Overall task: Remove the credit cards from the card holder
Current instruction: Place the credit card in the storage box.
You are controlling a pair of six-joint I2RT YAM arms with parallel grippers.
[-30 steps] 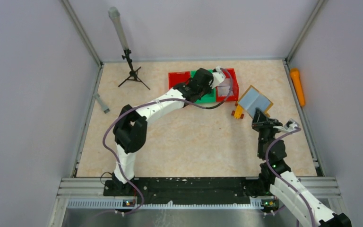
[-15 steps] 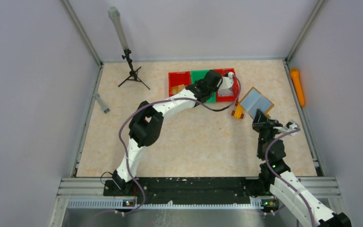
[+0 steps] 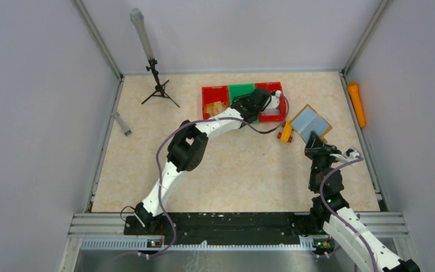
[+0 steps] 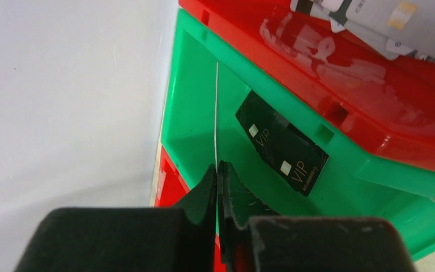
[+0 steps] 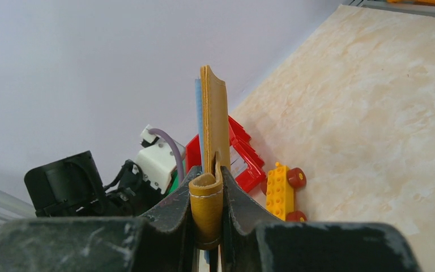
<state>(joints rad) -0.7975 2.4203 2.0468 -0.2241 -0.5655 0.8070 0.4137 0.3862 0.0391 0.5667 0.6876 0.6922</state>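
left claw (image 4: pixel 218 173) is advanced to green bin (image 4: pixel 192 136) at tabletop (image 3: pixel 232 170) far edge, clenched on credit card (image 4: pixel 216 113) | card holder (image 5: pixel 215 113) is grasped by right claw (image 5: pixel 208 175) | drop-off judged imminent

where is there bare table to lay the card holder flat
Widest bare patch: the near middle of the table, between the left arm and the right gripper. Also bare: the left side, between the tripod and the near edge. Crowded: the bins, toy block and card holder at the far right, with the left gripper holding a credit card there.
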